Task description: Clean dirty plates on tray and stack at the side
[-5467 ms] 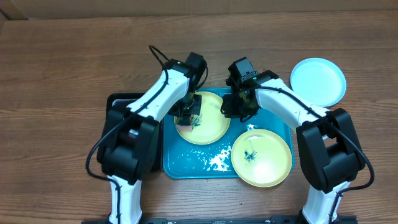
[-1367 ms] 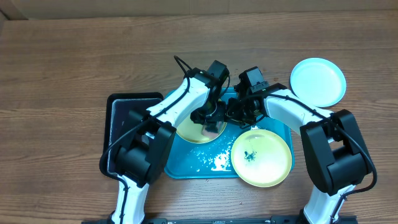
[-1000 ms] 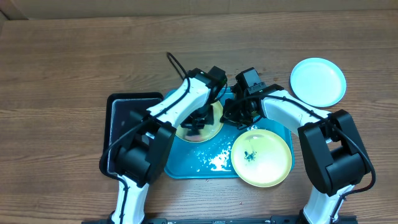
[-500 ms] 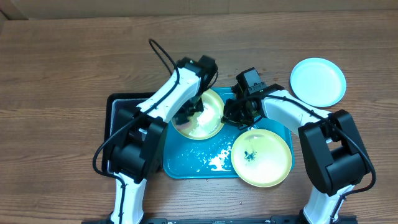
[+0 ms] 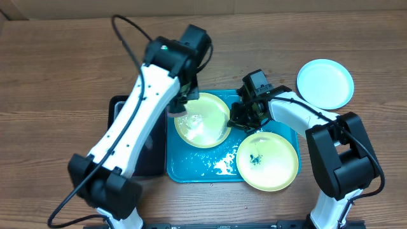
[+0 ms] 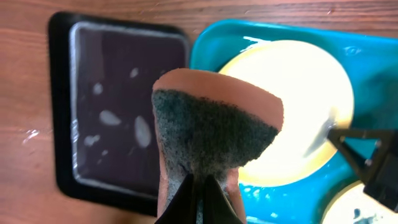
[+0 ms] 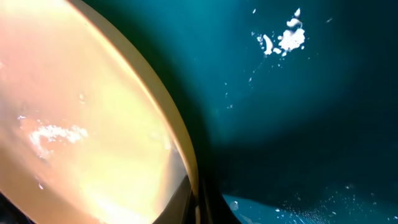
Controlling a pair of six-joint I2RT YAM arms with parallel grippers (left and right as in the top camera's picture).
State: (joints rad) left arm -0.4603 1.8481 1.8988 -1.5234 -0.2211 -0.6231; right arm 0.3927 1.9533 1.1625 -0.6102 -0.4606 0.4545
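A robotics lab bench, not a kitchen — a white left arm (image 5: pixel 137 114) and right arm (image 5: pixel 296 113) stand at a wooden surface (image 5: pixel 57 57), set with plastic plates (image 5: pixel 324 83), a foamy turquoise tray (image 5: pixel 191 166), a black tray (image 6: pixel 118 81) and a sponge (image 6: pixel 211 130) — a staged dishwashing rig

A black tray (image 6: pixel 118 74), seemingly wet inside, lies on the wooden table (image 5: pixel 63 63), a dark-faced sponge (image 6: pixel 211 134) raised above.
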